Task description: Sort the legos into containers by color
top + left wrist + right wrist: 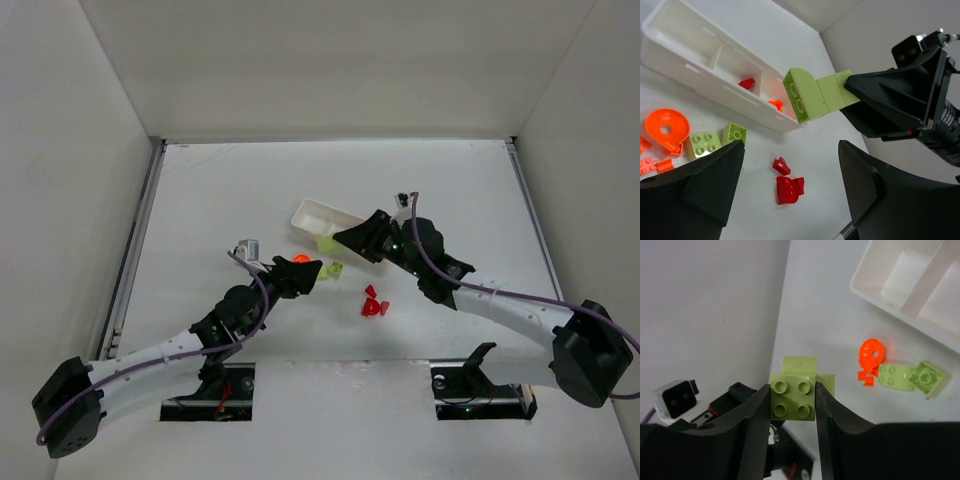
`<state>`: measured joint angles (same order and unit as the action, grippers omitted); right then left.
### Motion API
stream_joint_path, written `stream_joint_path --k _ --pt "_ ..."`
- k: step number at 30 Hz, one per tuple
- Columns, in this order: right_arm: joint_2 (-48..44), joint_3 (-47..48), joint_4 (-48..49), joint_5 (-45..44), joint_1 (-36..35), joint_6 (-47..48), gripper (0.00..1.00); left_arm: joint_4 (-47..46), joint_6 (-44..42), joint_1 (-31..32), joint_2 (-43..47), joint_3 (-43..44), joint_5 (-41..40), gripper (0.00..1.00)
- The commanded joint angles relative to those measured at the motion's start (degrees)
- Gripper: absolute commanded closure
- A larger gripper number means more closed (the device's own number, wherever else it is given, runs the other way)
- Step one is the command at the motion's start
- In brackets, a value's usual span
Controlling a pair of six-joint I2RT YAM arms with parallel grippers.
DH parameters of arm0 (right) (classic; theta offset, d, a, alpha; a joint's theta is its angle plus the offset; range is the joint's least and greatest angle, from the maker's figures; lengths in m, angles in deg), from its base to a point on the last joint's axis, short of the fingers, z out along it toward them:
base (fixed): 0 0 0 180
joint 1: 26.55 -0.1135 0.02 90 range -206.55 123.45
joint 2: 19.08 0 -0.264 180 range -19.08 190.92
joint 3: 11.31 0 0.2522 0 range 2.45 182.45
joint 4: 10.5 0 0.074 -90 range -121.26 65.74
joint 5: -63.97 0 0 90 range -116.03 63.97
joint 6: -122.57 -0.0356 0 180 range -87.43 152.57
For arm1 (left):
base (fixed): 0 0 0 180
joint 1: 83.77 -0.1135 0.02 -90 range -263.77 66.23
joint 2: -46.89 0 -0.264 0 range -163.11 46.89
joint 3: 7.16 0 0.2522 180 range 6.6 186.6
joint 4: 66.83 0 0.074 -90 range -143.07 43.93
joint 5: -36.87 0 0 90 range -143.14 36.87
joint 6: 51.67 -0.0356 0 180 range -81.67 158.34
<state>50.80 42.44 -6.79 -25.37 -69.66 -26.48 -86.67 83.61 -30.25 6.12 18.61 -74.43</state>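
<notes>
At the far left, the left gripper (790, 150) stands wide with nothing between its fingers, well above the loose pieces on the table (200, 190). Close by lies the orange rounded piece (667, 129), a bright disc with a hole through it. We judge it light and rigid, but its curved rim gives flat pads little to bite on, so we would take it straight across its width.

Beside it sit two small yellow-green blocks (702, 144), pale, square and studded. They look stiff, smooth-sided and nearly weightless, and are best pinched on two opposite flat walls, not on the studs. Further right lie the red pieces (787, 189), glossy, low and wedge-like. We expect them to skid or flip if a finger lands off centre.

Next, in the air near the tray's corner, the held yellow-green block (792, 405) shows four studs. It seems to be joined to a second green piece behind it, though we cannot be sure from these angles. The right gripper (792, 390) is clamped on its flat sides.

The tray (675, 52) is long, white and shallow. One of its compartments holds a small red piece, and the end one holds a piece that looks orange.
</notes>
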Motion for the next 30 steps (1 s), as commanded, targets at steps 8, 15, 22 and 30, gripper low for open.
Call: stream_joint_path --k 8,15,22,30 --pt "-0.6 -5.0 14.1 9.8 3.4 -13.1 0.77 -25.2 -0.5 2.0 -9.1 -0.8 -1.9 0.24" --pt "2.4 -6.8 23.2 11.8 3.2 -17.5 0.77 -32.2 9.3 2.7 -13.8 -0.9 -3.9 0.24" --pt "3.1 -7.7 26.3 11.6 3.2 -18.2 0.76 -32.0 13.4 2.5 -13.4 -0.4 -6.4 0.3" --pt "5.2 -8.9 31.4 12.3 2.9 -20.5 0.76 -33.2 15.0 2.9 -17.1 1.3 -7.0 0.34"
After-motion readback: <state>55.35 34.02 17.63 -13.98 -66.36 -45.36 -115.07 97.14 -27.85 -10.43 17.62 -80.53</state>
